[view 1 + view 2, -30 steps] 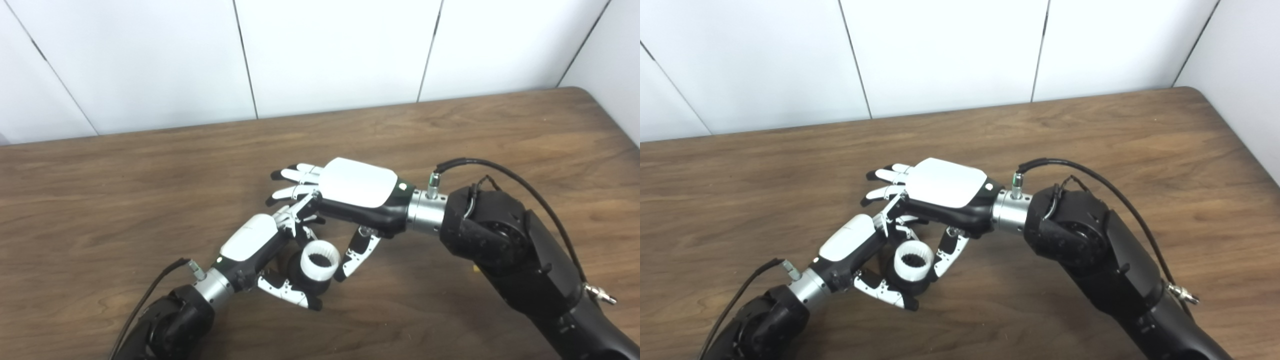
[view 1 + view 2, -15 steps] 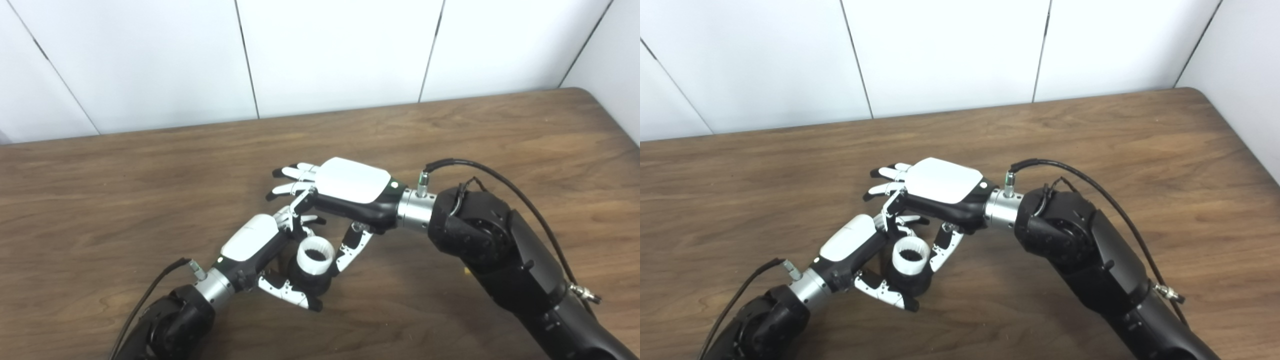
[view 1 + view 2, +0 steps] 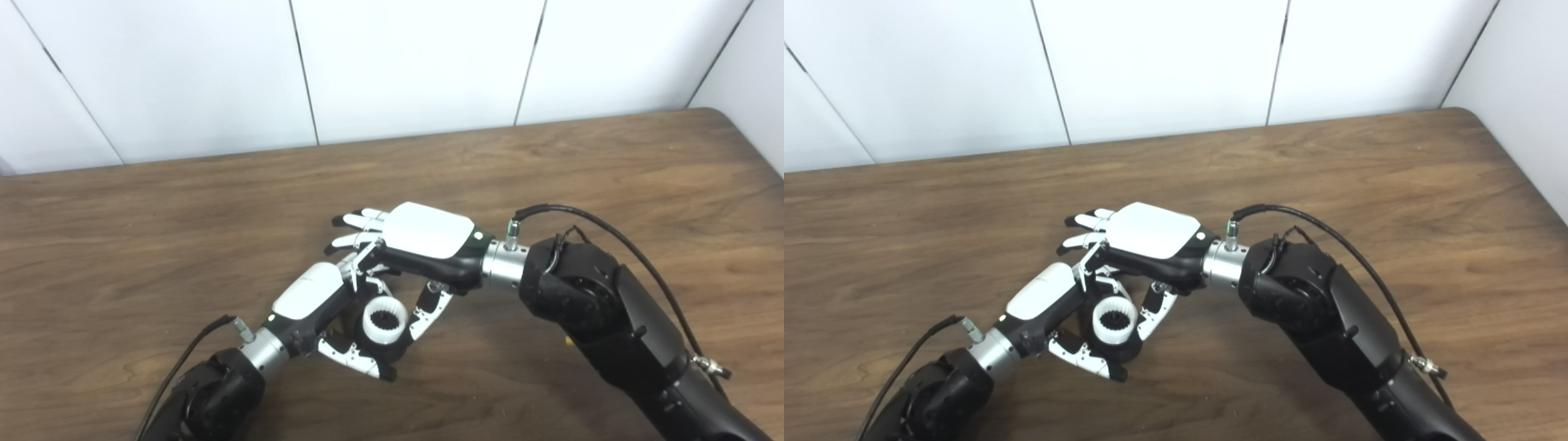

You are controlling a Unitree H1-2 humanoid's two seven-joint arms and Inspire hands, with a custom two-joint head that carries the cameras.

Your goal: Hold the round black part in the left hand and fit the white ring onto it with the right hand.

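Note:
My left hand (image 3: 313,296) is shut on the round black part (image 3: 397,348) and holds it just above the table with its opening facing up. The white ribbed ring (image 3: 384,320) sits on top of the black part, and dark teeth show inside it. My right hand (image 3: 424,237) hovers over it, palm down. Its thumb (image 3: 429,311) touches the ring's right side and a bent finger (image 3: 365,264) comes down at the far side, pinching the ring. Its other fingers stretch out to the left. The same scene shows in the right eye view, with the ring (image 3: 1115,320) between both hands.
The brown wooden table (image 3: 153,233) runs to a white panelled wall (image 3: 404,61) at the back, and its rounded right corner (image 3: 729,116) is in view. My right forearm (image 3: 612,318) crosses the front right. A tiny yellow speck (image 3: 567,342) lies beside it.
My right hand has moved down and a little left, and its thumb has closed in on the ring. The ring sits lower on the black part. My left hand has barely moved.

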